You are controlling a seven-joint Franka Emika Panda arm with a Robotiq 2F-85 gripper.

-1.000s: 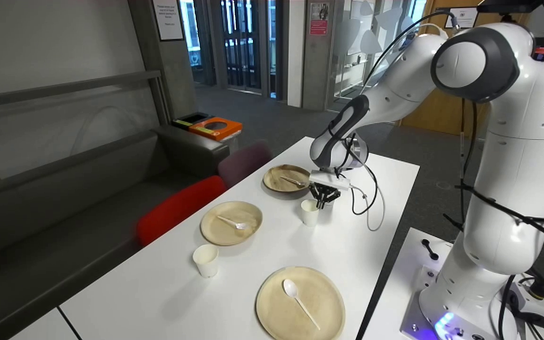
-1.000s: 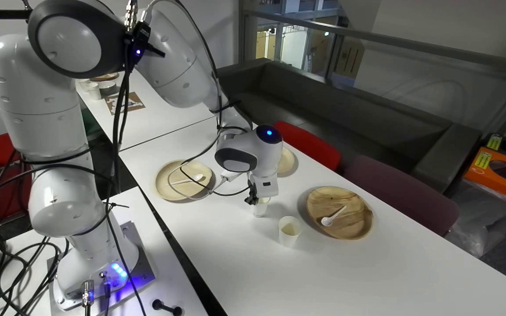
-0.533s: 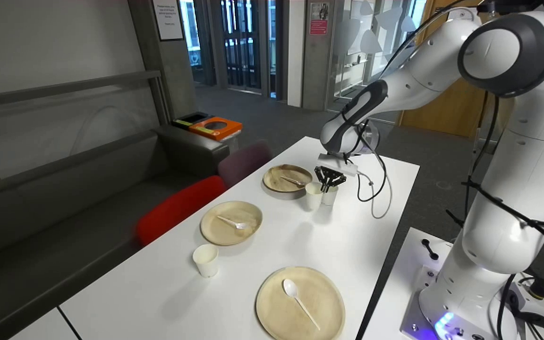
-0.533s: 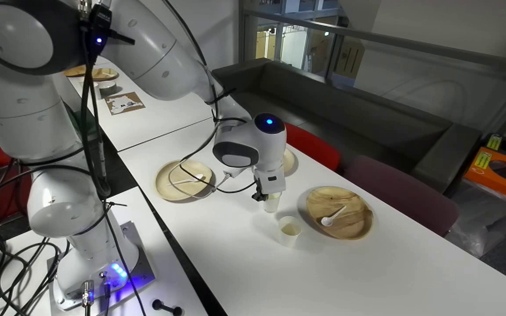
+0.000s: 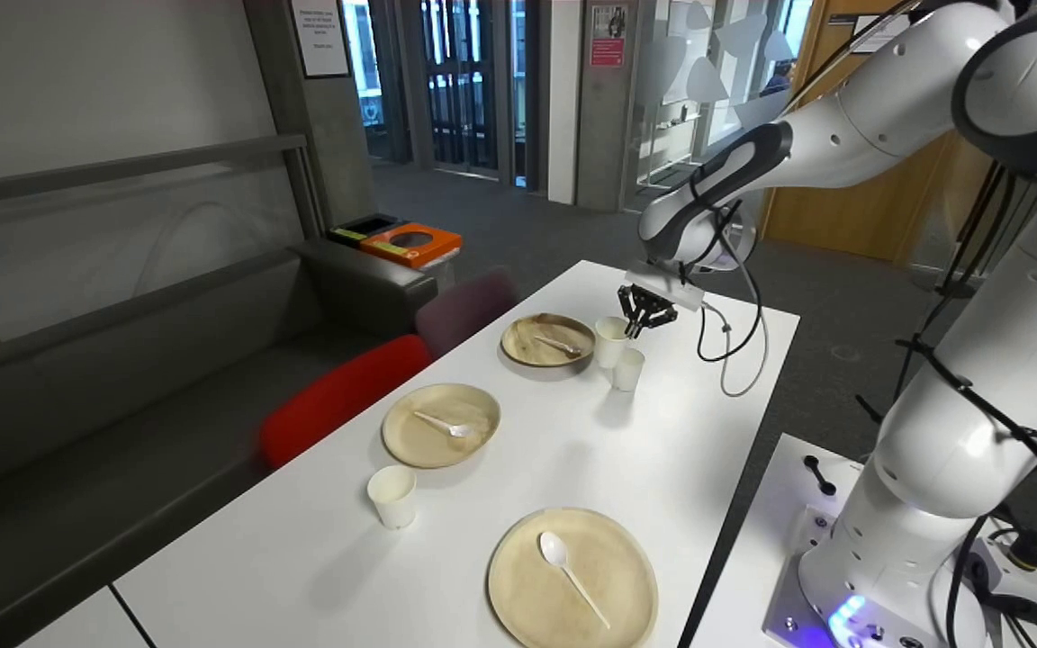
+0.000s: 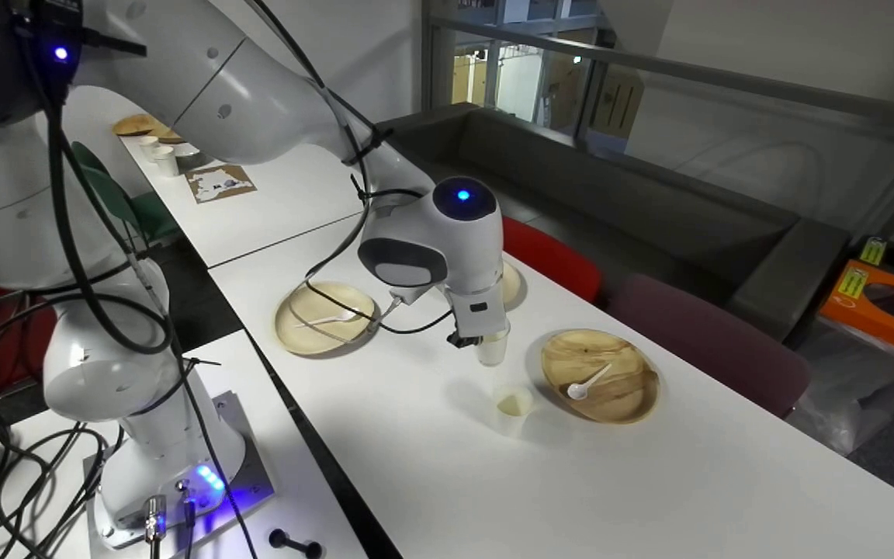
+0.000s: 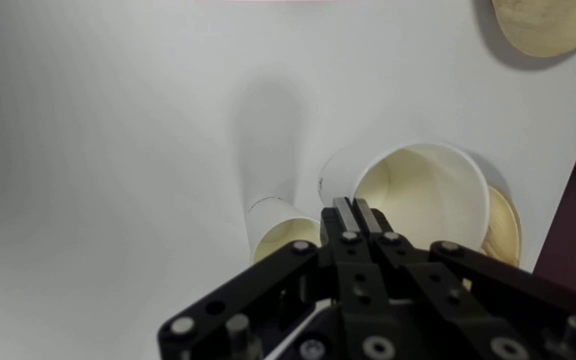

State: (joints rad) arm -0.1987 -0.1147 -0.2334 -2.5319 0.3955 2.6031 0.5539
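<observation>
1. The gripper [image 7: 351, 202] is closed, its two fingers [image 7: 346, 215] brought together on the rim of a white cup [image 7: 415, 195], pinching the thin wall.
2. The white cup is at the very tips: in the wrist view nearly all of it extends to the right of them, its mouth facing the camera. In an exterior view it appears about upright beside the fingertips; its base is clear of the table [image 6: 687, 497].
3. A second cup [image 7: 279, 227] stands upright just beside, to the left of the fingertips in the wrist view, ungripped.
4. Near both cups rests a brown-grained plate [image 6: 625, 392] with a white spoon [image 6: 588, 382] lying on it.
5. Farther from the gripper lie a pale plate [image 5: 460, 400] bearing another spoon [image 5: 446, 426], and a third cup [image 5: 392, 495] close to that plate.
6. Well apart lies a nearer plate [image 5: 613, 544], with a spoon across it too.
7. A red chair [image 5: 347, 396] and a purple chair [image 5: 466, 310] stand along the table, a dark sofa [image 5: 167, 378] behind them.
</observation>
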